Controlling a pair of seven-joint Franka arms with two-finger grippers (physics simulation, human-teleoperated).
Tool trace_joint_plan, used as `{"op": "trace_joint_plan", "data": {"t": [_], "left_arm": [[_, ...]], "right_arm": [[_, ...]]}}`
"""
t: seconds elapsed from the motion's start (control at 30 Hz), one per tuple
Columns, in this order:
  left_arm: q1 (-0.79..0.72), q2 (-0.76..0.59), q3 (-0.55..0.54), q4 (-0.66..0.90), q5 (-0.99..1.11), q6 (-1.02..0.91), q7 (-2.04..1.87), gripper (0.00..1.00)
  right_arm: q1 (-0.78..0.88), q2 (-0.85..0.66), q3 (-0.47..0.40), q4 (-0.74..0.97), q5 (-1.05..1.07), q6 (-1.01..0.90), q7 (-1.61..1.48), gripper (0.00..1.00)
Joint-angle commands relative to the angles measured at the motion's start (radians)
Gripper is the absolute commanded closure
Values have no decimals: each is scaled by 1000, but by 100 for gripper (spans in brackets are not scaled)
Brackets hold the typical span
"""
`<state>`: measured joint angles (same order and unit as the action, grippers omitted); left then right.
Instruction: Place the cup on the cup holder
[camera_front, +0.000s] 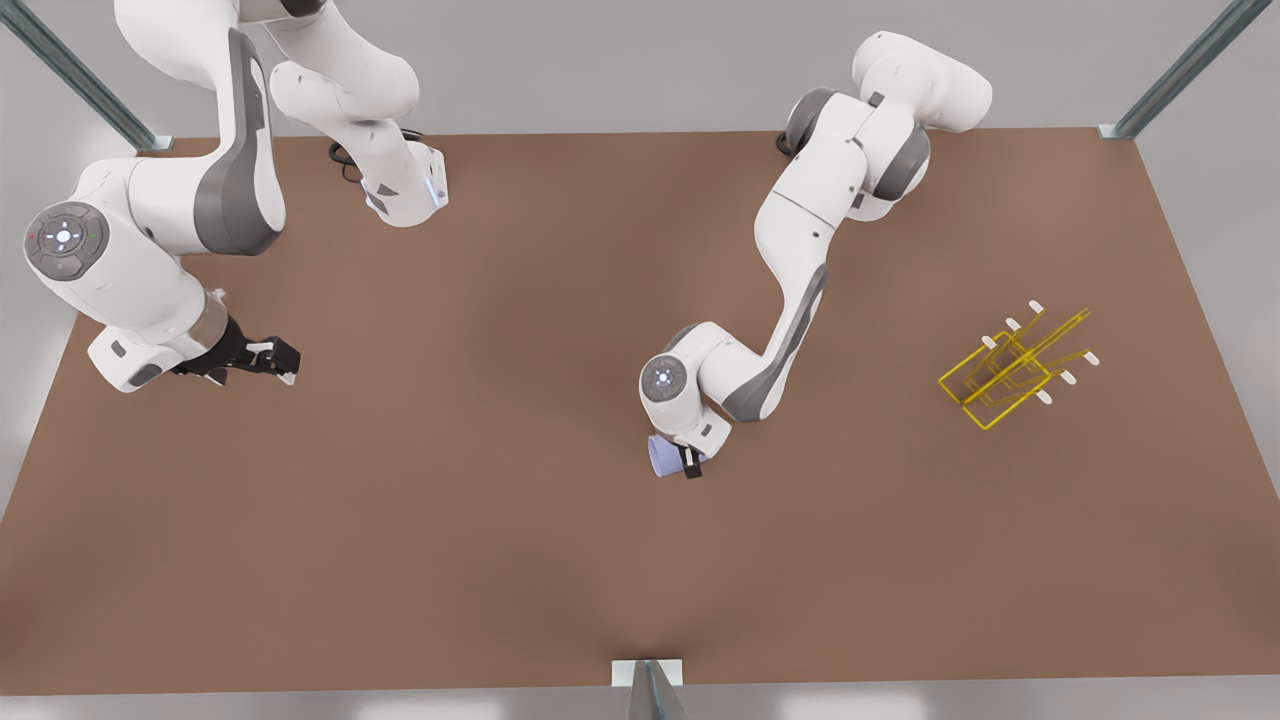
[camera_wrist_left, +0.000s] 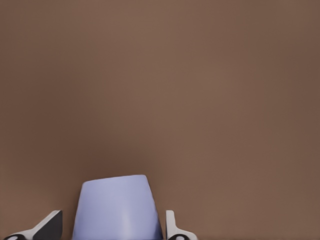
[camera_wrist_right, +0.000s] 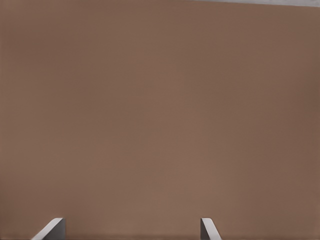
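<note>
brown bench (camera_front: 500, 560) spanning everything; yellow wire cup holder (camera_front: 1010, 372) lying toward the front view's right, well apart from both arms. left hand (camera_front: 682, 462) near the bench's middle, fingers (camera_wrist_left: 172, 227) flanking the lavender cup (camera_wrist_left: 117, 207), whether clamped or just beside cannot be told; right hand (camera_front: 268, 360) waiting at the front view's left, fingers (camera_wrist_right: 52, 227) spread over bare bench.

I count one cup (camera_front: 662, 455), one cup holder (camera_front: 1010, 370), and my two arms on one surface (camera_front: 500, 500).
</note>
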<state>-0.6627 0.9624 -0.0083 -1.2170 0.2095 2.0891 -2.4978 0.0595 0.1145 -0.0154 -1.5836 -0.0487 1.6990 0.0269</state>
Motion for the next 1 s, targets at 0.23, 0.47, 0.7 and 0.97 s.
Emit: {"op": "trace_joint_plan", "data": {"t": [0.23,0.47,0.7,0.97], "left_arm": [[0,1,-4,8,-15,49,-49,0],[0,13,-6,11,-27,86,-52,0],[0,24,-6,11,-27,88,-61,7],[20,-50,-6,19,-39,23,-13,28]], "right_arm": [[0,-1,0,-1,1,-5,-59,0],[0,-1,-1,-1,1,-7,-61,0],[0,1,-1,0,-2,-2,-99,0],[0,43,-1,54,0,5,-104,0]]}}
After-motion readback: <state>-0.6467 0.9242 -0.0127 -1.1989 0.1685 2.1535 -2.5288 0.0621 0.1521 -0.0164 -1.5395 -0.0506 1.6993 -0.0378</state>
